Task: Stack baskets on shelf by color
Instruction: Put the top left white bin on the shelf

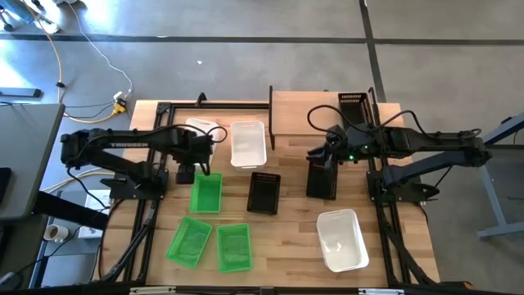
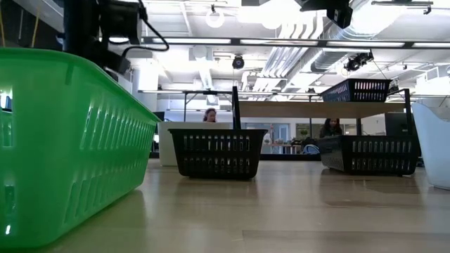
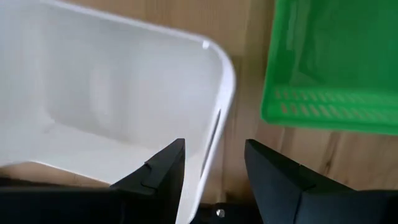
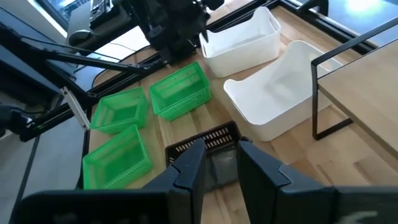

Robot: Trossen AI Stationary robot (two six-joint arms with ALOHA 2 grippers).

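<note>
First item: right gripper [image 4: 217, 152], fingers set apart, well above the rim of a black basket [image 4: 205, 138].

Location: the black basket is on the tabletop, just in front of the shelf [image 1: 303, 111] and below its right end. A second black basket [image 1: 352, 102] already stands on the shelf's right end.

Orientation: mouth up, upright. The long axis runs from the table's near edge toward the shelf, with one short end facing the shelf.

Handling note (judgement): seat the fingers deep over the rim before lifting, since the mesh wall likely flexes. Raise the basket level, clear the shelf edge, line its long axis up with that of the shelved black basket, and lower it straight in so it nests rather than perching.

Second item: left gripper [image 3: 211, 146], fingers spread, one inside and one outside the wall of a white basket [image 3: 93, 93] at the table's far left, with slack showing. A green basket [image 3: 336, 62] lies just beside it, apart.
</note>
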